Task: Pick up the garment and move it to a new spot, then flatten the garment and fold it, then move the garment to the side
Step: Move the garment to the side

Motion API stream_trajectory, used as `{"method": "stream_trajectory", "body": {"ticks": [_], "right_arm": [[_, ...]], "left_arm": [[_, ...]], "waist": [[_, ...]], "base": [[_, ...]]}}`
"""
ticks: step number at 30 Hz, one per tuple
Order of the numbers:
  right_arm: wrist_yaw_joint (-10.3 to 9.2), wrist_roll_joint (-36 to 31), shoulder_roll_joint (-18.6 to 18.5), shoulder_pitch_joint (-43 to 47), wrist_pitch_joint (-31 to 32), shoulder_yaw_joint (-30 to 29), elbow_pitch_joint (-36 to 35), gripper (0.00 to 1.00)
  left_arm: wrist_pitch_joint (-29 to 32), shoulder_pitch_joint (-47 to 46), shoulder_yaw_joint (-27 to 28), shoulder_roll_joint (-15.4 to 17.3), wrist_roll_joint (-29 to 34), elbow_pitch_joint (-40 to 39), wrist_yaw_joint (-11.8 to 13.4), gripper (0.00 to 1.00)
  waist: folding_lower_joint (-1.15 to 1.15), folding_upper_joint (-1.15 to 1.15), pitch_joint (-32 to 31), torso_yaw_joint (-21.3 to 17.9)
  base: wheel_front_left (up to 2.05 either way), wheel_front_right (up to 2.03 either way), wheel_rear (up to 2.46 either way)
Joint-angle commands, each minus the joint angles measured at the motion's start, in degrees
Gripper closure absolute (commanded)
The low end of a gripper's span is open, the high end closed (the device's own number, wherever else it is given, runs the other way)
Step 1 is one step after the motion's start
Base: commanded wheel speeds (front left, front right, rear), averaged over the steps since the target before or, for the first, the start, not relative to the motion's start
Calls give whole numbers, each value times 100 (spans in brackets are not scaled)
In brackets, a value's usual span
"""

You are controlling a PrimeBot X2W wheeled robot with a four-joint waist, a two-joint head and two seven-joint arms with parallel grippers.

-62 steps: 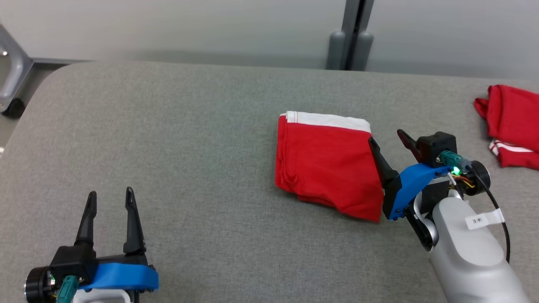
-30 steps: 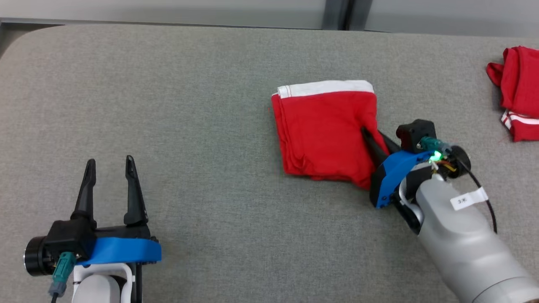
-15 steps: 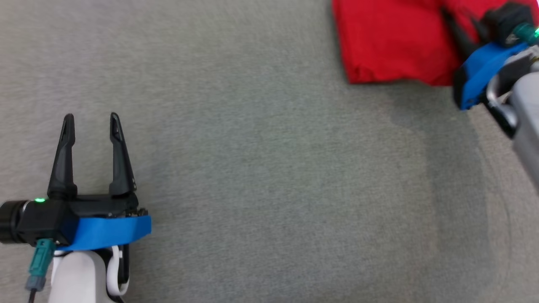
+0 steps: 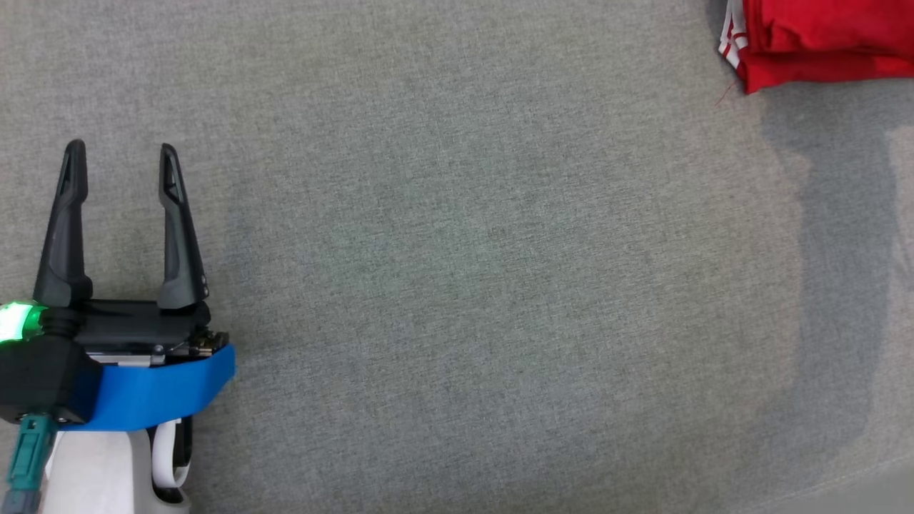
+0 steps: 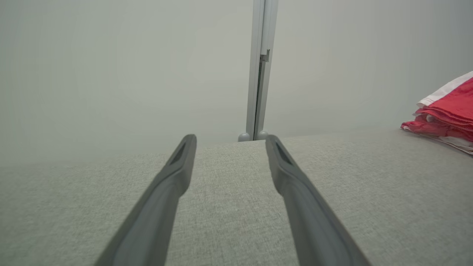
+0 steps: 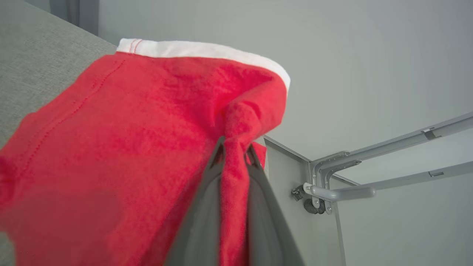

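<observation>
Right gripper (image 6: pixel 235 147) fingers pinch one bunched garment (image 6: pixel 129 129) edge over the bench (image 6: pixel 33 55) — folds could slip apart; left gripper (image 4: pixel 118 150) fingers released.

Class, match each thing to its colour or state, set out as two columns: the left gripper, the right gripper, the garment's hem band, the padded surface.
Column one:
1. left gripper
2. right gripper
3. hem band
4. padded surface

Column two:
A. grey
B. shut on the red garment
C. white
D. open, holding nothing

Pairs: 1-D, 2-B, 3-C, 4-A
</observation>
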Motion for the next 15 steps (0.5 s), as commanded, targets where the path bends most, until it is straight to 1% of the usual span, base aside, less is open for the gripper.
{"method": "stream_trajectory", "body": {"ticks": [1,2,4,5,6,7,10,15], "right_arm": [[-1,-123,-135,-185,81,107,157,100],[-2,-184,-157,-254,71,142,219,100],[-1,-149,-59,-326,79,90,391,100],[-1,-199,-36,-383,33,54,490,72],[-2,-227,-15,-447,10,-2,612,0],[-2,-227,-15,-447,10,-2,612,0],[-1,-383,79,-549,11,-84,1008,0],[-1,-632,240,-665,-296,-204,1425,0]], "left_arm": [[9,-107,21,77,7,-73,8,0],[9,-115,17,85,8,-84,8,0],[13,-110,34,99,-3,-104,31,0],[14,-104,48,108,-17,-107,45,0],[13,-101,52,113,-24,-105,47,0],[13,-101,52,113,-24,-105,47,0],[10,-98,58,109,-45,-79,67,0],[2,-89,74,101,-99,-6,102,0]], "waist": [[-1,-1,69,16],[-1,-1,94,23],[-1,-1,145,32],[-1,-1,165,39],[-1,-1,180,47],[-1,-1,180,47],[-1,-1,197,77],[-1,-1,129,127]], "base": [[0,0,0],[0,0,0],[0,0,0],[0,0,0],[0,0,0],[0,0,0],[0,0,0],[0,0,0]]}}
